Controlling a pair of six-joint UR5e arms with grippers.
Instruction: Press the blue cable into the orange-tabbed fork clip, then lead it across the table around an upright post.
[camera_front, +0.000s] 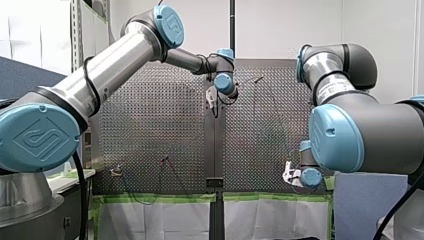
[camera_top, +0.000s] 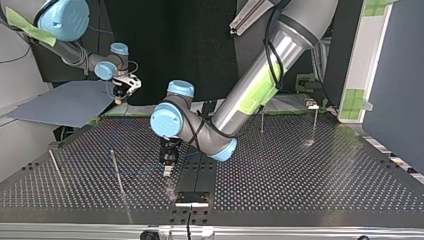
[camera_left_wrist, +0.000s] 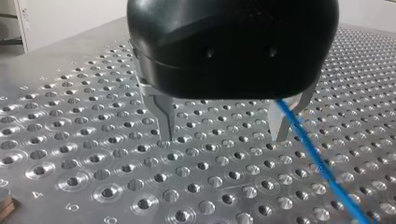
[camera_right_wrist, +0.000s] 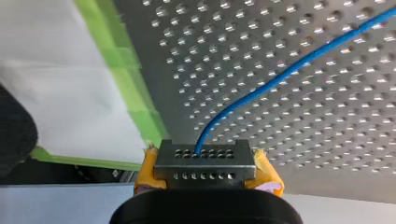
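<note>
My left gripper's (camera_left_wrist: 223, 135) tapered metal fingers (camera_left_wrist: 164, 116) gape beside thin blue cable (camera_left_wrist: 310, 142).

Blue cable (camera_right_wrist: 280, 76): 1 thin strand, leaving a perforated metal block (camera_right_wrist: 204, 163) and curving across the perforated worktop (camera_right_wrist: 327, 140). Upright post (camera_top: 116, 171): thin metal rod, vertical, at the top view's left.

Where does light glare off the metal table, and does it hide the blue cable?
Left wrist view: the table's hole rims glint, yet the blue cable stands out. Right wrist view: even light, cable plain. Top view: bright patch beside a post; cable barely a faint line. Front view: cable not discernible.
</note>
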